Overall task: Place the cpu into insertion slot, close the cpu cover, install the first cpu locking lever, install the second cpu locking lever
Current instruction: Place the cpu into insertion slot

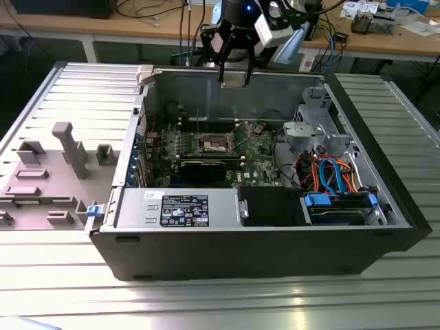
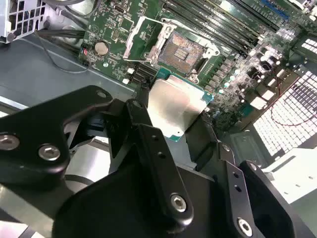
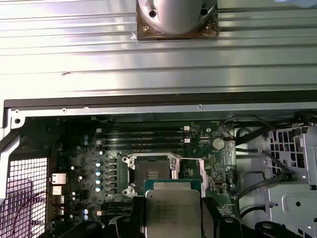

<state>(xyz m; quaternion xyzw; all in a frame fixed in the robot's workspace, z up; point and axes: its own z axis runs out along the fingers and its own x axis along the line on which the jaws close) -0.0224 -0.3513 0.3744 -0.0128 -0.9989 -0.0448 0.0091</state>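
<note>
Cpu (image 2: 176, 106): one, between two fingers (image 2: 153, 148)

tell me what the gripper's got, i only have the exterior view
Observer: In the second wrist view the gripper grips the cpu by its edges, silvery top showing.
Operator: is the slot free
Observer: Yes, the insertion slot is bare, its dark contact field exposed; the cpu is held clear of it.
Operator: and the cover
Observer: The cpu cover is swung open, off to one side of the slot.
</note>
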